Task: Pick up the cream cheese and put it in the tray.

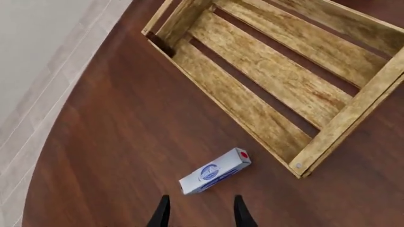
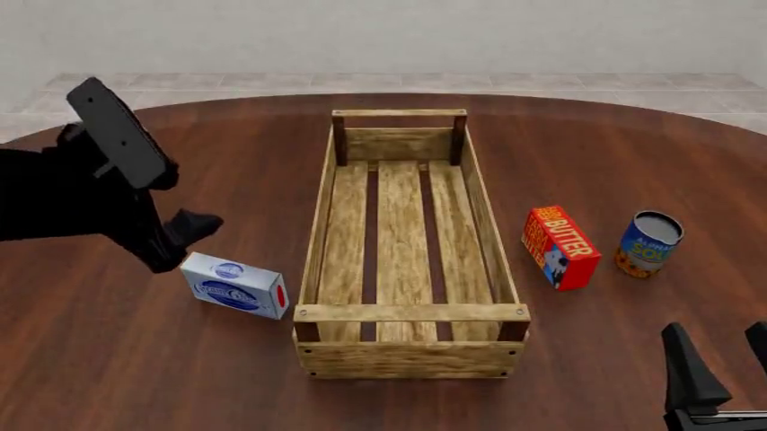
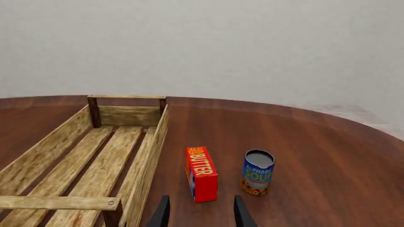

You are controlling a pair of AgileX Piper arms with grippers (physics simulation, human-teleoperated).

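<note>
The cream cheese [image 2: 235,285] is a small white and light-blue box lying flat on the table, just left of the tray's near end. In the left wrist view the cream cheese [image 1: 215,171] shows its blue oval logo and a red dot on one end. My left gripper [image 2: 180,244] hovers open just above and left of it, and the box sits slightly beyond the fingertips [image 1: 162,210], untouched. The tray [image 2: 414,312] is a long wooden slat crate in the middle of the table, also in the left wrist view [image 1: 271,71], with nothing in it. My right gripper [image 2: 723,355] stands open at the near right.
A red-orange box marked BUTTER [image 2: 559,246] stands right of the tray, with a blue and orange can [image 2: 648,243] beyond it. Both appear in the right wrist view, the butter box [image 3: 202,173] and the can [image 3: 258,172], ahead of the open right gripper [image 3: 200,215].
</note>
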